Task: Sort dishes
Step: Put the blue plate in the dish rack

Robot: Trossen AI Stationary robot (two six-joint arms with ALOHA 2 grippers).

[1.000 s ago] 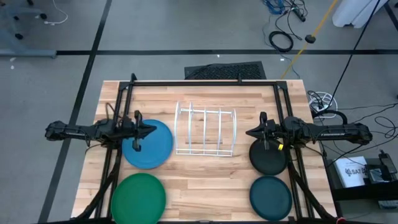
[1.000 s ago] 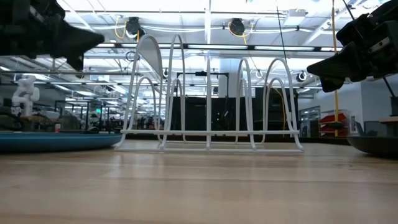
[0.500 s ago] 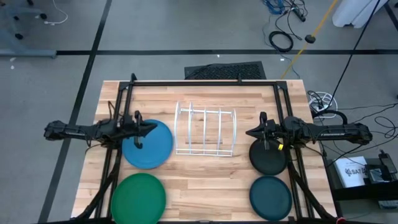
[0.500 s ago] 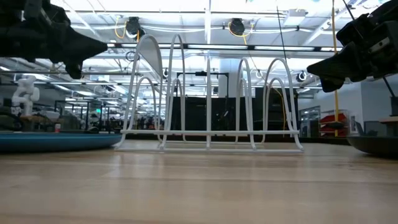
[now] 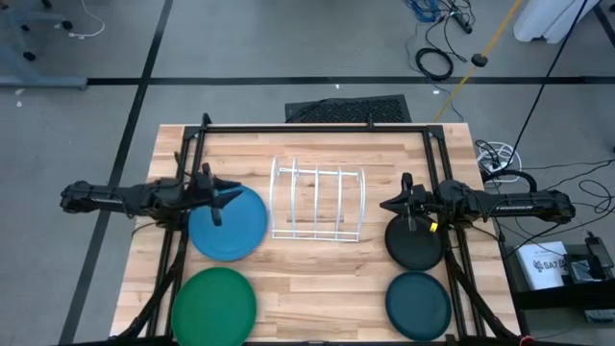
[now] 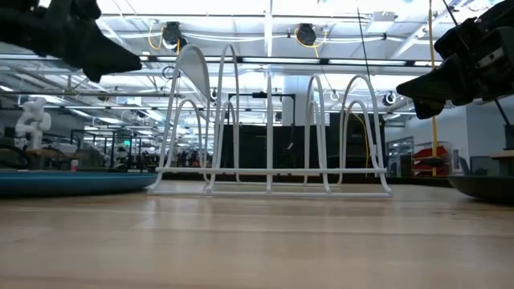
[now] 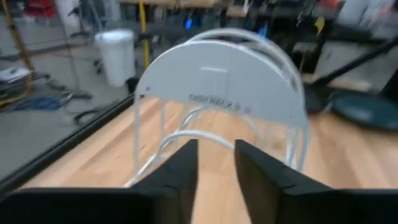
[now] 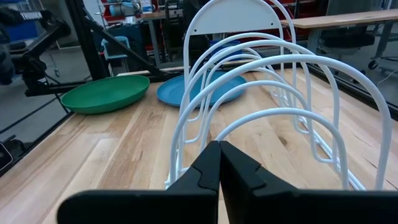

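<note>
Left gripper (image 5: 233,192), fingers slightly spread and empty, hovers over the blue plate's (image 5: 231,227) ten-o'clock rim. Right gripper (image 5: 386,205), fingers pressed together, hangs above the black plate (image 5: 415,245). Nearest lie the green plate (image 5: 213,305) and teal plate (image 5: 418,305); farther, the white wire rack (image 5: 318,204). These plates look light, stiff, slick; pinch a rim. Undersides stay hidden.

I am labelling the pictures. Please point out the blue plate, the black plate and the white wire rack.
blue plate (image 5: 233,229): high view, on its bare middle.
black plate (image 5: 416,249): high view, on its centre, below the arm.
white wire rack (image 5: 318,204): high view, on a middle wire loop.
</note>
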